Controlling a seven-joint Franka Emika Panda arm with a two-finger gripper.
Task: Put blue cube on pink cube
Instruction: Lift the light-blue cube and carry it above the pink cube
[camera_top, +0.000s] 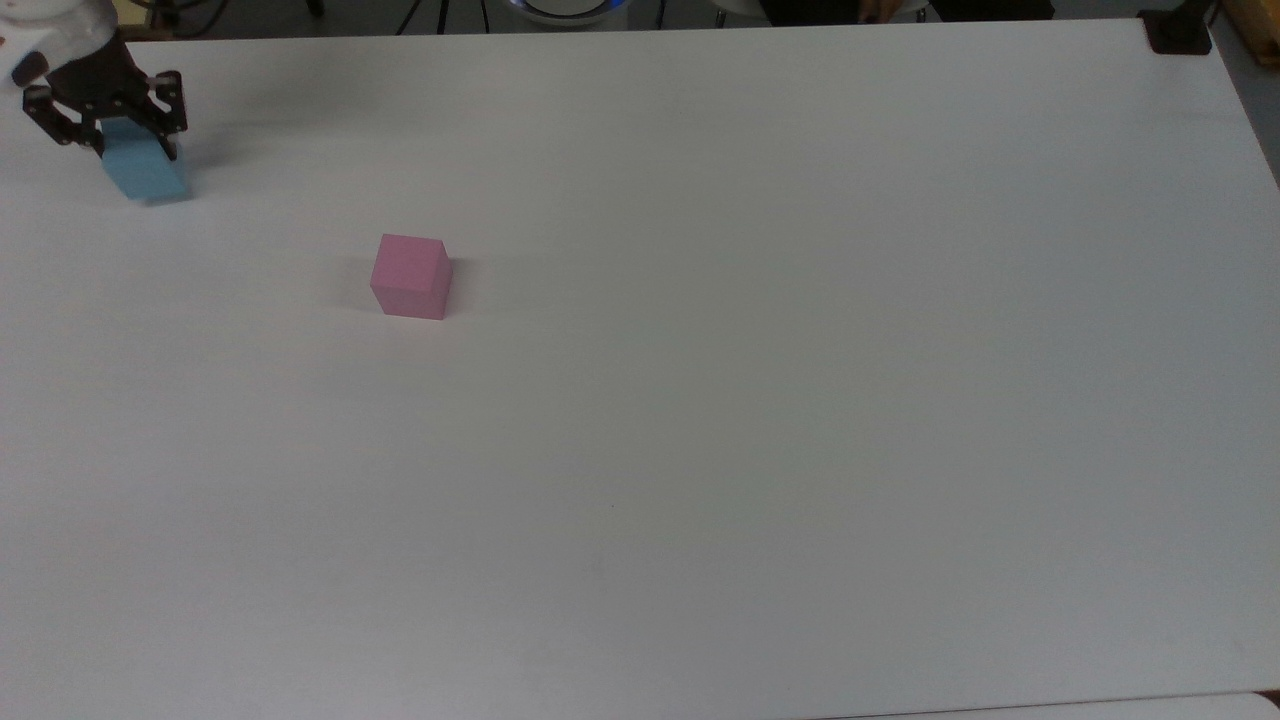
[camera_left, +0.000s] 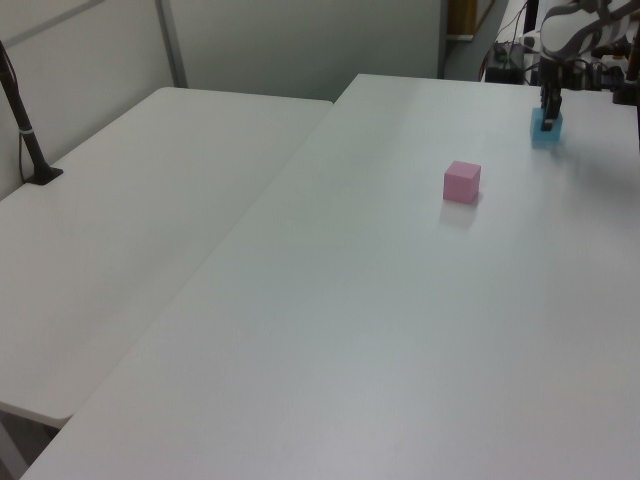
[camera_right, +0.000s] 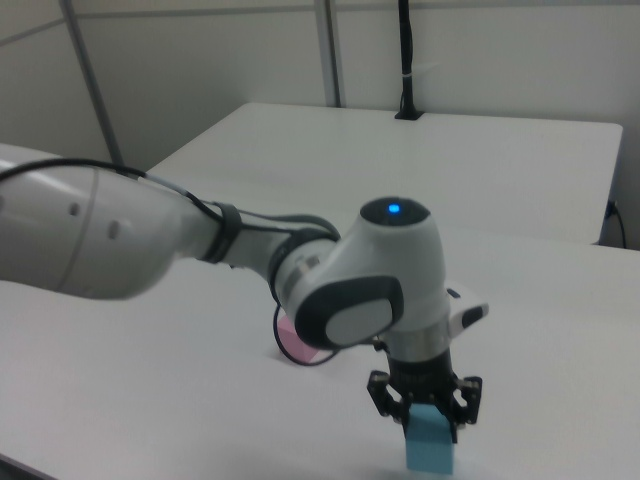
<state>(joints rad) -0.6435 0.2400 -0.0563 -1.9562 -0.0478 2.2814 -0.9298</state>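
Colours we see on the white table (camera_top: 700, 450)

We see a plain sky-blue cube (camera_top: 148, 172), a plain pastel pink cube (camera_top: 411, 276), a black gripper (camera_top: 125, 145) and a white arm (camera_right: 150, 235) with a blue light.

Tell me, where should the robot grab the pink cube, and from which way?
Probably from straight above, pinching two opposite flat sides of the pink cube. It sits flat on the table with open space all round, so either pair of sides should work.

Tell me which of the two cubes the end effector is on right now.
The blue cube, at the top view's far left, sits between the end effector's fingers. The pink cube stands alone, further toward the top view's right.
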